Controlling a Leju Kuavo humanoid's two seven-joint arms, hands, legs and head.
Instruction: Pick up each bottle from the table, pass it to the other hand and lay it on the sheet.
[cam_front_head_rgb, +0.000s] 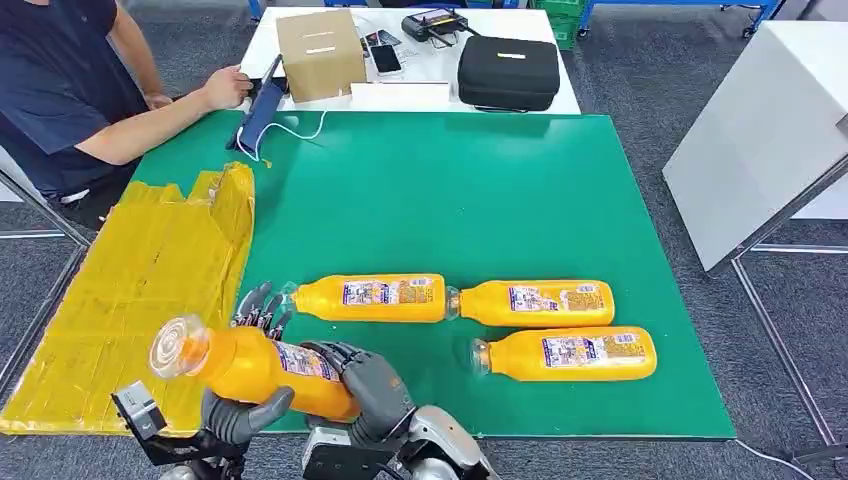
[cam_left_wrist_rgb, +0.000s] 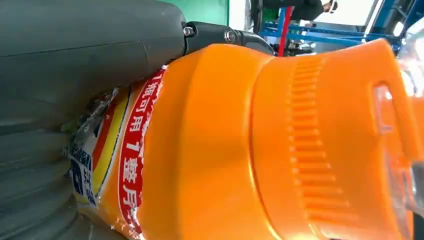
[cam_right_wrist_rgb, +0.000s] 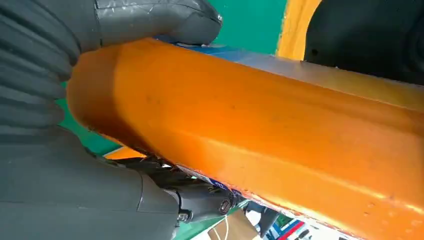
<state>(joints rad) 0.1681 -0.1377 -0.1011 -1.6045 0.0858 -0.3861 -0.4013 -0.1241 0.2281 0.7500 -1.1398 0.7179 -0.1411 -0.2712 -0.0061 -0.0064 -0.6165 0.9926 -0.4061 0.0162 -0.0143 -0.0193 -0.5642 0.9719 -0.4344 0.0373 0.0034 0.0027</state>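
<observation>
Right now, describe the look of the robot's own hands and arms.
Both hands, left hand and right hand, have grey ribbed covers, thick grey thumbs and darker fingers with small screws at the joints. The right arm is silver with dark sections.

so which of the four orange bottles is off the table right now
The held bottle, cap toward the yellow sheet, gripped by both the left hand and right hand. The other three bottles lie on the green mat.

We see a green table top (cam_front_head_rgb: 480, 200) standing on grey carpet (cam_front_head_rgb: 640, 70). Behind it a white table (cam_front_head_rgb: 420, 90) carries a cardboard box (cam_front_head_rgb: 320, 55) and a black case (cam_front_head_rgb: 508, 72). A white cabinet (cam_front_head_rgb: 760, 130) stands at right.
</observation>
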